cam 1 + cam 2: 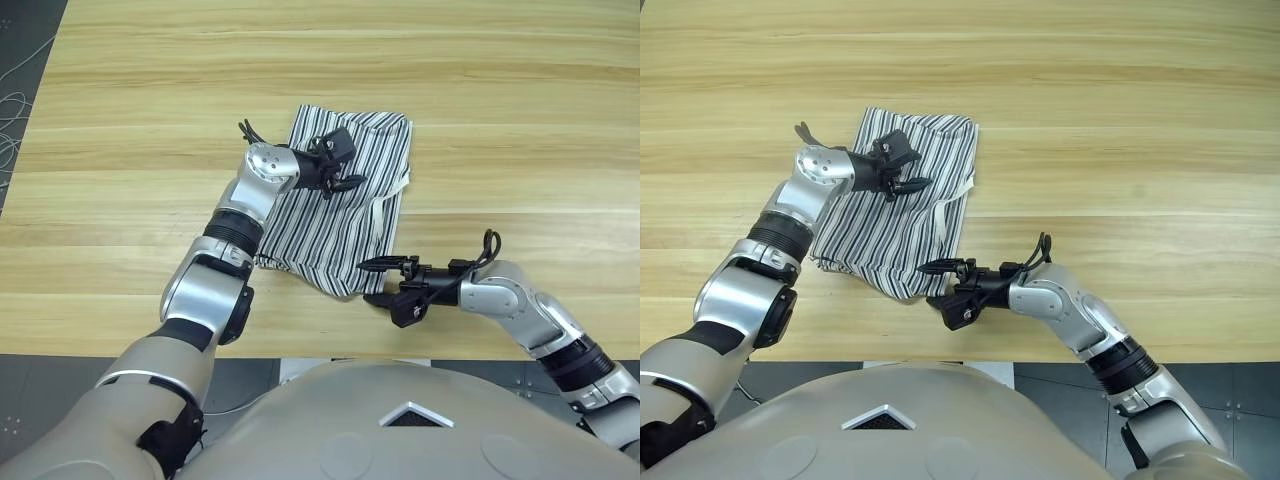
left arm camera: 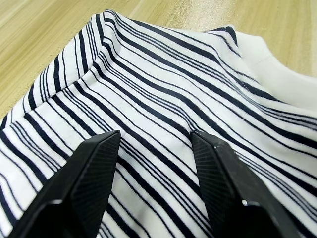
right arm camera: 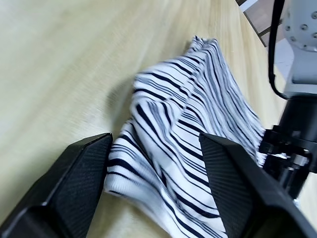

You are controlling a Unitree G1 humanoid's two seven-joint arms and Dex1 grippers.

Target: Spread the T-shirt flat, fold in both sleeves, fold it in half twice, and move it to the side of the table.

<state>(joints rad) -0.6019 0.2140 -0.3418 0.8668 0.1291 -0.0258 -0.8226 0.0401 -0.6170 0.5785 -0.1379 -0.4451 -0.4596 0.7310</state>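
In the left eye view the T-shirt (image 1: 340,230) lay on the table (image 1: 500,100) as a narrow striped oblong, no sleeve sticking out on either side. The left gripper (image 1: 343,185) hung over the shirt's far half, jaws parted and nothing held. The right gripper (image 1: 378,282) sat at the shirt's near corner, jaws wide, one finger on each side of that corner.

The right eye view gave the same layout; a white band ran along the shirt's edge on the robot's right.

In the left wrist view two black fingers (image 2: 94,168) stood apart just above the stripes, with flat cloth between them and none pinched. A white neckband (image 2: 277,74) showed along the shirt's right edge.

In the right wrist view the fingers (image 3: 79,173) straddled the rumpled corner of the shirt without closing on it.

As I judged it, the spreading and the sleeve folds were done and probably one halving; another fold and the move to the table's side remained.

How many layers the shirt had could not be counted. Whether the left fingertips touched the cloth was unclear. The tucked sleeves were hidden.
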